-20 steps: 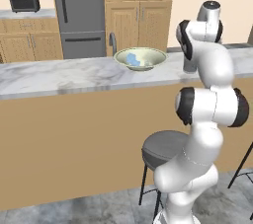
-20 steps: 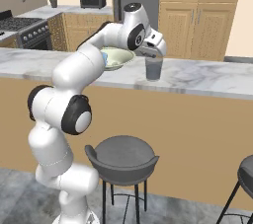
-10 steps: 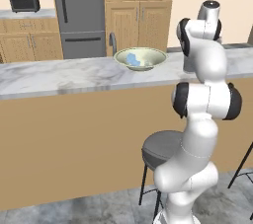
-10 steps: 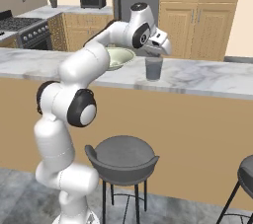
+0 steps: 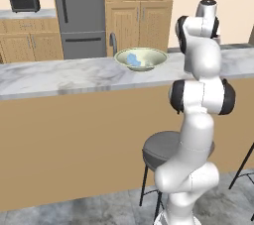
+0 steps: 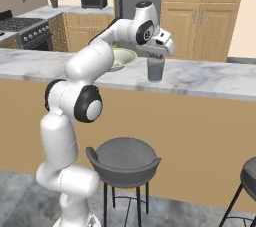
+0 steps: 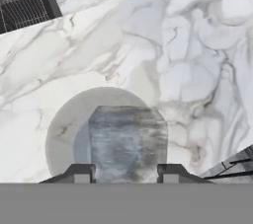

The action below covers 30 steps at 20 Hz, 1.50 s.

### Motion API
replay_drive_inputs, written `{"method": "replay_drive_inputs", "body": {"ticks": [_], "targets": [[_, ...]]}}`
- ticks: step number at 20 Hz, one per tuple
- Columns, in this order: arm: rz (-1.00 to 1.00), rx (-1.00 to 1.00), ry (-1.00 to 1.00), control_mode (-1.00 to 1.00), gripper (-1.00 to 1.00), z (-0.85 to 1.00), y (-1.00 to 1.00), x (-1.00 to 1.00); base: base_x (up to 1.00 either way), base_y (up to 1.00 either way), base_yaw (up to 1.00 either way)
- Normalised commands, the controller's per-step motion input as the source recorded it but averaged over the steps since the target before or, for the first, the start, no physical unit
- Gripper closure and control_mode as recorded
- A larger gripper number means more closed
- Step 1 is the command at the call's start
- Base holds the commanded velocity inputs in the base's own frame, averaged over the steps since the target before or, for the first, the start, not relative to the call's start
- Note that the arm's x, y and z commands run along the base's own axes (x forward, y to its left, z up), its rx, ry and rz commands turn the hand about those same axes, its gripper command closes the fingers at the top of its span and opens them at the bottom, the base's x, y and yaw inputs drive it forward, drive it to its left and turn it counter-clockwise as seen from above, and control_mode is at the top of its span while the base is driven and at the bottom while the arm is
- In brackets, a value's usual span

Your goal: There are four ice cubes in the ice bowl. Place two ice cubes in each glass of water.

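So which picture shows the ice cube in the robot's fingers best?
The hand view: the ice cube sits big between the gripper tips, over the glass of water. In the right base view it's hidden by the hand.

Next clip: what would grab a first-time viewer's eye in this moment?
The white arm curling over the marble counter, its pincer poised right above a glass of water. In the hand view a pale ice cube sits between the fingertips, over the glass's mouth. Further along the counter stands the yellowish-green ice bowl with pale blue ice in it.
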Motion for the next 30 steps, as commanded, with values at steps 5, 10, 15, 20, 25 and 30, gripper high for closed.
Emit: {"method": "replay_drive_inputs", "body": {"ticks": [5, 10, 15, 20, 25, 30], "targets": [[0.0, 0.0, 0.04, -1.0, 1.0, -0.08, 0.0, 0.32, 0.0, 0.0, 0.0], [0.01, 0.0, 0.0, -1.0, 1.0, -0.2, 0.0, 0.28, 0.0, 0.0, 0.0], [0.01, 0.01, 0.0, -1.0, 1.0, -0.26, -0.08, 0.11, 0.0, 0.0, 0.0], [0.0, 0.01, -0.01, -1.0, 1.0, -0.02, -0.03, 0.0, 0.0, 0.0, 0.0], [0.0, 0.0, -0.05, -1.0, -1.0, -0.01, 0.08, 0.0, 0.0, 0.0, 0.0], [0.0, 0.0, -0.09, -1.0, -1.0, 0.02, 0.12, 0.0, 0.0, 0.0, 0.0]]}}
